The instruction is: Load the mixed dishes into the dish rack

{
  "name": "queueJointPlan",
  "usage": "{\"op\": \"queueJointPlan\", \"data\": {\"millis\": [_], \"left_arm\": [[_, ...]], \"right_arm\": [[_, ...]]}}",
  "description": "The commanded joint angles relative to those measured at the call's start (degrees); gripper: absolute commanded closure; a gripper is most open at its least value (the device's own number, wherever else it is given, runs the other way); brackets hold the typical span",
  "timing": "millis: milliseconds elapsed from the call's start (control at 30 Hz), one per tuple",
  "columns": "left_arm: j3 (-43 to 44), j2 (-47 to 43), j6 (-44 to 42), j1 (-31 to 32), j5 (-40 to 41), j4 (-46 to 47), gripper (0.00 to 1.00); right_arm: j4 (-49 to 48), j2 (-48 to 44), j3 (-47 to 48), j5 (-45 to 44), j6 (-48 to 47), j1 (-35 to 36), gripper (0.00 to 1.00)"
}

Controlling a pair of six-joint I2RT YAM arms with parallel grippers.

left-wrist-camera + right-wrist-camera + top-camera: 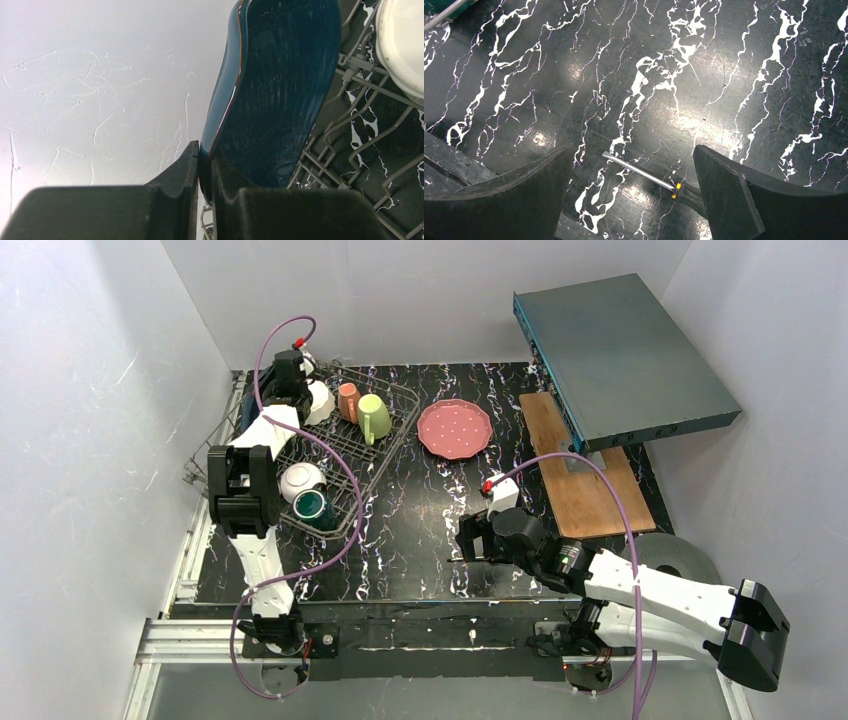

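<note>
My left gripper (205, 155) is shut on the rim of the blue leaf-shaped plate (280, 90), which stands on edge over the wires of the dish rack (350, 115). From above, this gripper (290, 370) is at the far left corner of the dish rack (385, 455). In the rack are a white bowl (318, 400), a small salmon cup (348, 400), a yellow-green mug (374, 417), a floral bowl (300, 480) and a green-inside cup (315, 506). The pink dotted plate (454, 428) lies on the table to the rack's right. My right gripper (470, 540) hangs open and holds nothing.
A screwdriver (639, 171) lies on the black marbled table under my right gripper (634, 200). A teal-grey metal box (620, 350) leans at the back right over a wooden board (585, 470). A grey disc (670, 555) sits at the table's right edge.
</note>
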State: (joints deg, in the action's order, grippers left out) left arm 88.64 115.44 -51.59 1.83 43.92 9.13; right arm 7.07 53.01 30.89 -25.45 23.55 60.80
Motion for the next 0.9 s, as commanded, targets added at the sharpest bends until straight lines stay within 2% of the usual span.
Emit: {"op": "queueJointPlan", "data": {"millis": [0,333,433,867], "left_arm": [[0.6,-5.3,0.0,-1.7,5.4,5.5,1.0],[0.5,-8.0,-2.1,-1.7,5.9,6.0,1.0],[-1.3,-7.7,-4.2,-1.7,6.0,9.0,1.0],[-2.7,-4.8,-0.6,-1.7,4.8,5.2,1.0]], "right_arm": [[-2.8,0.2,0.3,-1.6,-0.9,0.4,0.02],[-3.2,0.0,0.1,-2.4,-1.0,1.7,0.02],[-3.2,0.0,0.2,-2.8,-1.1,1.9,0.02],[-3.5,0.3,0.1,-3.1,-1.2,2.1,0.02]]}}
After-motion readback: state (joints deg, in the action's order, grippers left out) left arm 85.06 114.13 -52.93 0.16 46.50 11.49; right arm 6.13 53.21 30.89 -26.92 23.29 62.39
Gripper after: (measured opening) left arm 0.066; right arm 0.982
